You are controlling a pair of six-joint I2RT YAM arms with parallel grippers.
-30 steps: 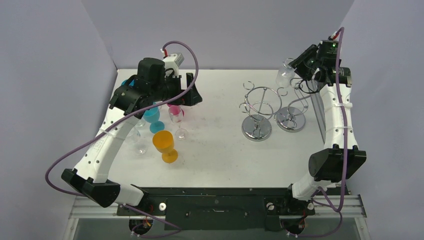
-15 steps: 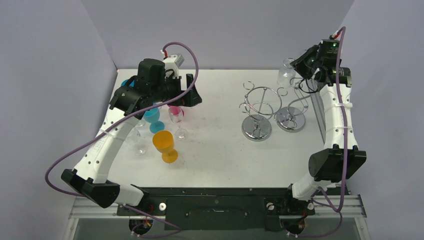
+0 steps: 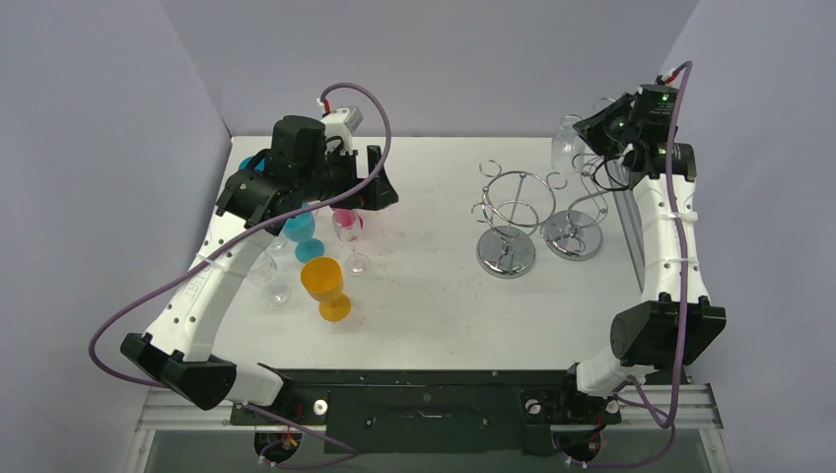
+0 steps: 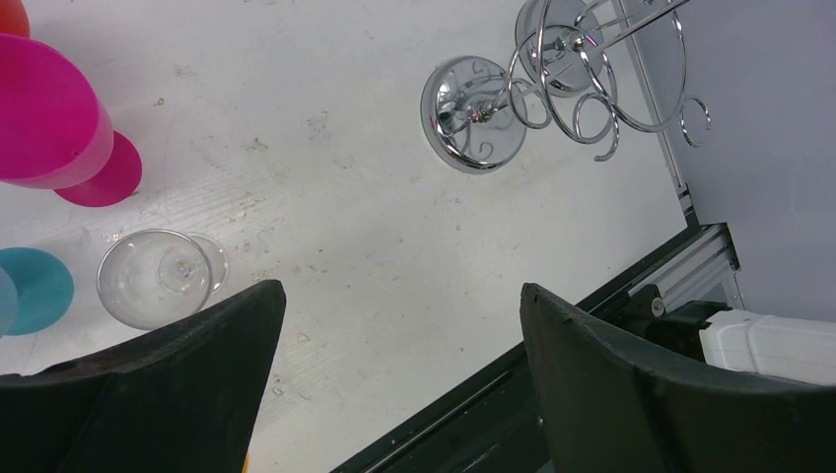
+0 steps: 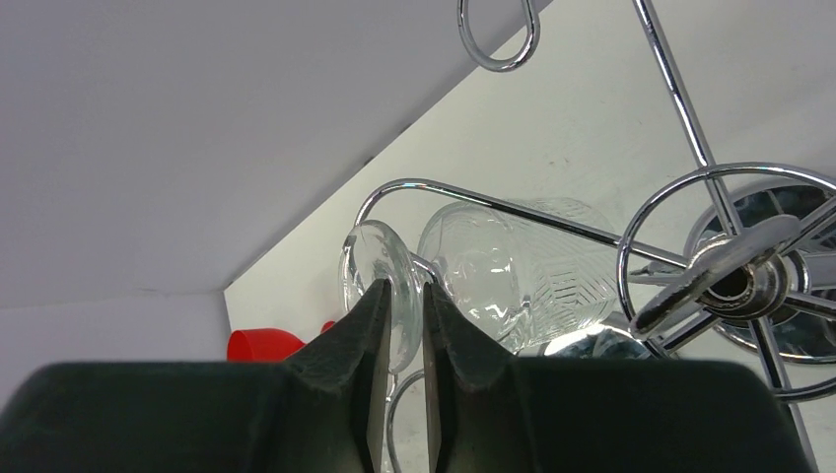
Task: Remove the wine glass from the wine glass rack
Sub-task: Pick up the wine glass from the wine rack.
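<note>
R gripper (image 5: 399, 301) is pinching the foot rim of the wine glass (image 5: 503, 266), its bowl hanging just beyond the jaws on the wine glass rack (image 5: 734, 281). Prob. light, slippery, fragile (stem grip seems safer). L gripper (image 4: 402, 296) is hovering, jaws spread, empty.

Bright even light, soft shadows, chrome glare

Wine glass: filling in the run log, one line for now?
right pincer shut on foot of wine glass | left pincer open, empty
</note>
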